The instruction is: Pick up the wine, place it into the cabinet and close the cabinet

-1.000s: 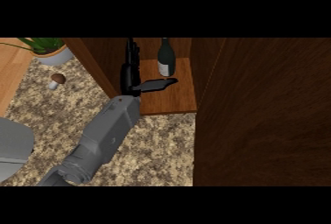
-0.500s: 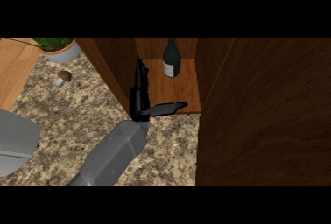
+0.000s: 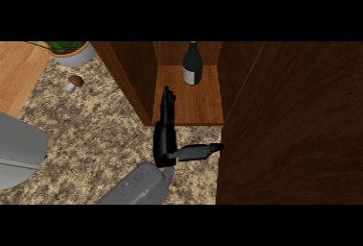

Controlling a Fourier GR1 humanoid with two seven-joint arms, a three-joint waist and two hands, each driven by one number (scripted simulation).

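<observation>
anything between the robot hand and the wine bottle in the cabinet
Nothing visible. The wine bottle stands at the back of the cabinet shelf, and only bare shelf lies between it and the open robot hand at the shelf's front left.

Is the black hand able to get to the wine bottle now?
Probably yes. The hand has straight fingers pointing into the open cabinet, and only bare shelf lies between them and the wine bottle standing at the back.
</observation>
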